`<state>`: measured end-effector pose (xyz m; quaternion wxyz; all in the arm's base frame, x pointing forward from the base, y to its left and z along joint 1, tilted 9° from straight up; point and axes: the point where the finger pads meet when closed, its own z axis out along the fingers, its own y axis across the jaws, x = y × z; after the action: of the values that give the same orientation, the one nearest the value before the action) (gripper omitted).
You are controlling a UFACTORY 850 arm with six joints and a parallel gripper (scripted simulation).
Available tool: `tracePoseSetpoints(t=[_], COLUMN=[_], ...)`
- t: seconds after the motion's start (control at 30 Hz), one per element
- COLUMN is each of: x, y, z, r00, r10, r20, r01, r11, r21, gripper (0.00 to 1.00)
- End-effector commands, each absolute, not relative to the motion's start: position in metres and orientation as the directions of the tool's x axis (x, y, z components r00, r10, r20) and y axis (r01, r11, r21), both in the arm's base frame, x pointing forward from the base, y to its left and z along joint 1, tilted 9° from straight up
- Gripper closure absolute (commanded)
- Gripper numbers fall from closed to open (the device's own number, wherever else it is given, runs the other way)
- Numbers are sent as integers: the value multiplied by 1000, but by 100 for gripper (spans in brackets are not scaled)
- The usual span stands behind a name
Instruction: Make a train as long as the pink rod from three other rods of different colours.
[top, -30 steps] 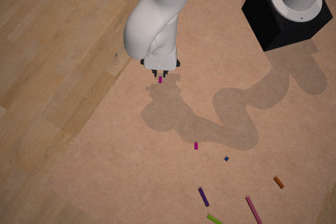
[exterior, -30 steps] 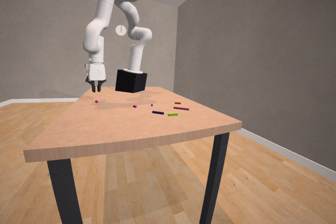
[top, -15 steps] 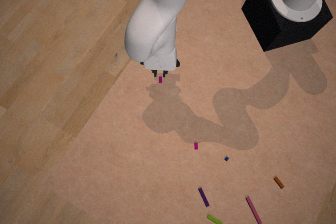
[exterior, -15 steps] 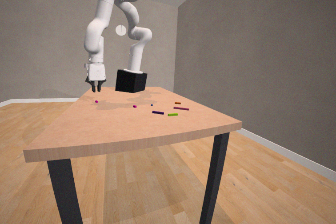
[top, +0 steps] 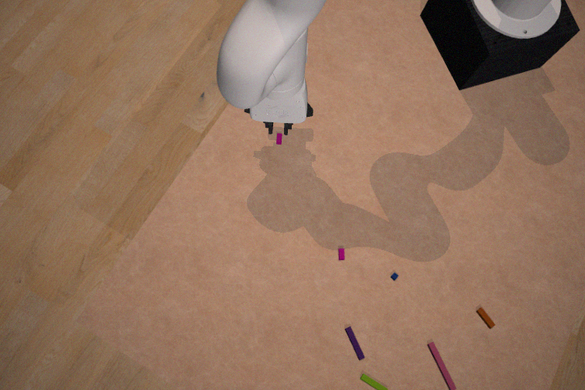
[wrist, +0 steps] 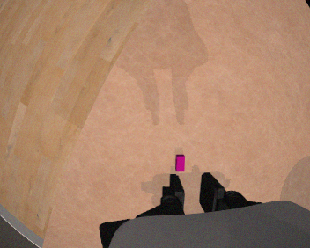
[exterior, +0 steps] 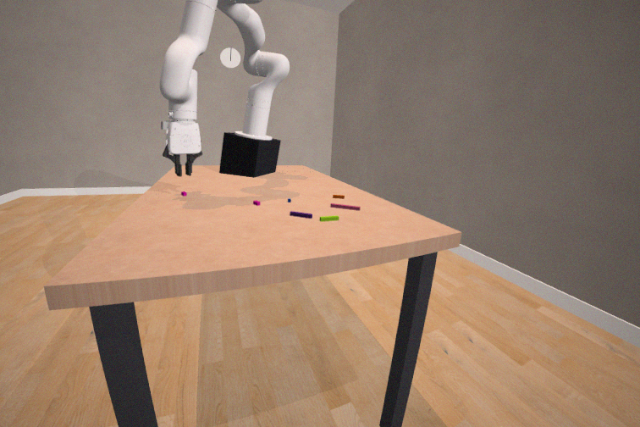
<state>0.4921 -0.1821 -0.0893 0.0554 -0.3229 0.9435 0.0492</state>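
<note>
My gripper [top: 278, 131] [exterior: 184, 174] [wrist: 188, 188] is partly open and empty, with a narrow gap, above the table. A magenta rod [top: 278, 138] [exterior: 184, 193] [wrist: 180, 163] lies on the table below it. Another magenta rod [top: 341, 254] [exterior: 256, 202] lies apart. A blue rod [top: 394, 276] [exterior: 289, 200] is to its right in the top and exterior views. A purple rod [top: 354, 343] [exterior: 300, 214] lies near a lime rod [top: 374, 381] [exterior: 328, 218], not touching. The pink rod [top: 442, 365] [exterior: 344, 206] and an orange rod [top: 485, 316] [exterior: 339, 196] lie farther right. No rods touch.
The black base block [top: 451, 25] [exterior: 249, 154] carries the arm at the back of the table [top: 170, 272] [exterior: 176, 245]. The table's left edge is near the first magenta rod, with wooden floor [top: 97, 67] [wrist: 38, 70] beyond it. The arm's shadow falls across the table.
</note>
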Motion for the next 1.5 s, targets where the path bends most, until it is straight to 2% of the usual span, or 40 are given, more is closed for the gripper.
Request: tracePoseSetpoints(t=[0.0, 1.47], x=[493, 495], y=[-182, -175], z=[-91, -139], r00=[-785, -785], r10=[-604, -604], r20=[-138, -138], r01=[-615, -615], r11=[787, 787], r21=[55, 55], gripper=[76, 76])
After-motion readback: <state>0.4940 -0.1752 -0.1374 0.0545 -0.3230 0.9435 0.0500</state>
